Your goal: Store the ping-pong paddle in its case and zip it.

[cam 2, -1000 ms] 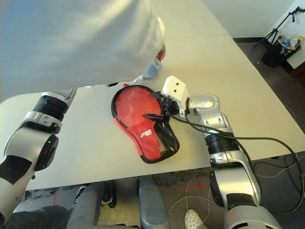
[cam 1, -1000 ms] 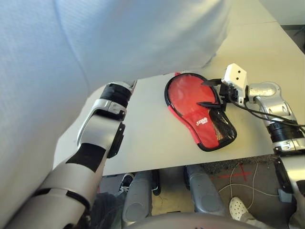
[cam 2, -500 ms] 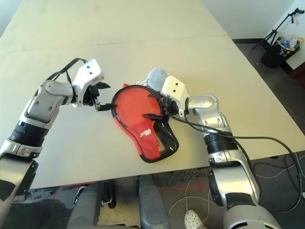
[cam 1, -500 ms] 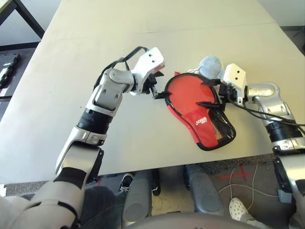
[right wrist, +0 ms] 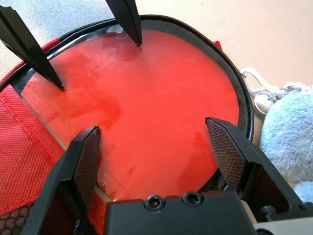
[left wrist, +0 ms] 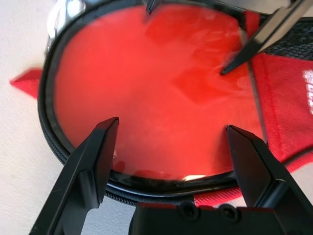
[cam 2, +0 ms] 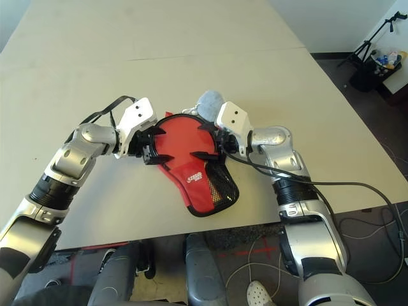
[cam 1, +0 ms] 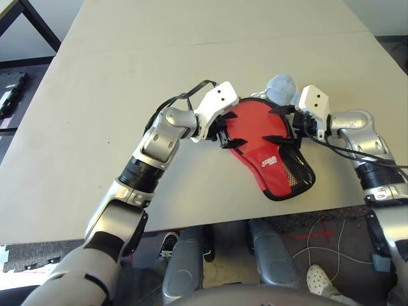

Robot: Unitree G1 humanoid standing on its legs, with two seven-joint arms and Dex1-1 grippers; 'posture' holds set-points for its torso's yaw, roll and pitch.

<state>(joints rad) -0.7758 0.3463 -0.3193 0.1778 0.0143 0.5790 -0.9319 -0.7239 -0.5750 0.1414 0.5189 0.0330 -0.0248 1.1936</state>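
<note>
Paddle (cam 1: 255, 131) in case (cam 1: 284, 175) on tabletop (cam 1: 95, 95); L claw (cam 1: 226, 132) & R claw (cam 1: 278, 124) both open over it, left/right

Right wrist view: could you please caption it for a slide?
Open right gripper over the paddle lying in its case.

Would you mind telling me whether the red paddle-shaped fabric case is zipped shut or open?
Open. The red fabric case lies flat with its clear plastic front over the round end, where the paddle's glossy red rubber face shows inside the black edging.
</note>
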